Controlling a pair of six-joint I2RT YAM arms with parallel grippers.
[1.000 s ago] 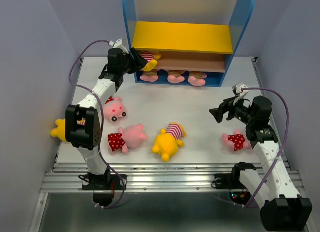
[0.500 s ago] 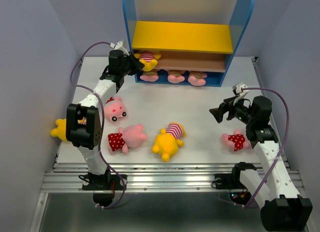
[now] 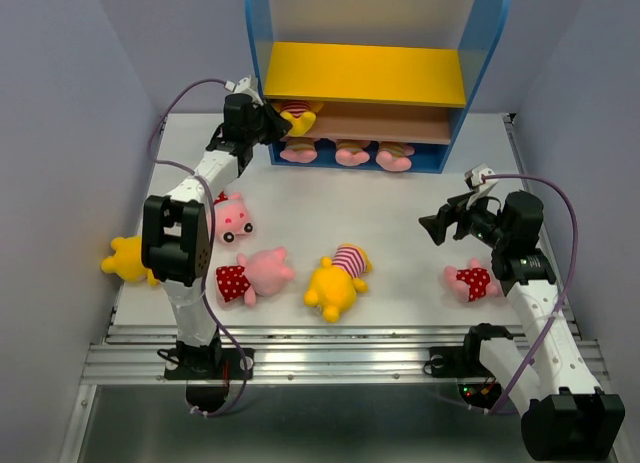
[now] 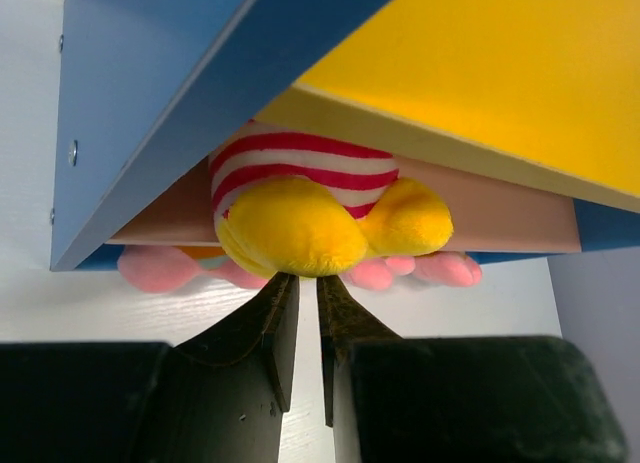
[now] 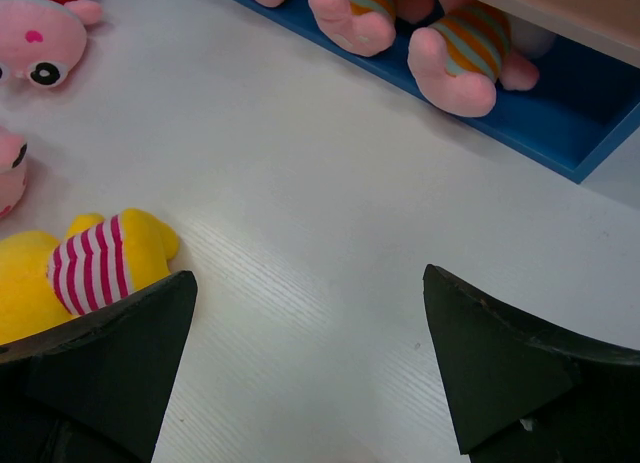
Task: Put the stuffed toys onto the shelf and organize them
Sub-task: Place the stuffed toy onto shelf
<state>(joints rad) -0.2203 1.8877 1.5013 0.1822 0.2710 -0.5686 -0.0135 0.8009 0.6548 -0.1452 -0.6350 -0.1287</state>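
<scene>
The shelf [image 3: 365, 73] stands at the back, with a yellow upper board, a brown middle board and a blue base. A yellow bear [image 3: 297, 118] in a red-striped shirt lies on the middle board at its left end. My left gripper [image 3: 272, 123] is shut, and its tips [image 4: 308, 280] touch the bear's foot [image 4: 300, 223]. Three striped-shirt pigs [image 3: 352, 155] lie on the blue base. On the table lie a yellow bear [image 3: 335, 283] and dotted pigs [image 3: 250, 276], [image 3: 230, 216], [image 3: 470, 280]. My right gripper [image 3: 432, 226] is open and empty above the table [image 5: 308, 273].
Another yellow bear [image 3: 122, 258] lies at the table's left edge, partly behind my left arm. Grey walls close in on both sides. A metal rail [image 3: 330, 358] runs along the front edge. The right wrist view shows the table bear [image 5: 90, 268] and pig feet [image 5: 455, 68].
My left gripper has moved toward the shelf's left end, and the yellow bear has gone further in on the middle board. The right arm has not moved.
</scene>
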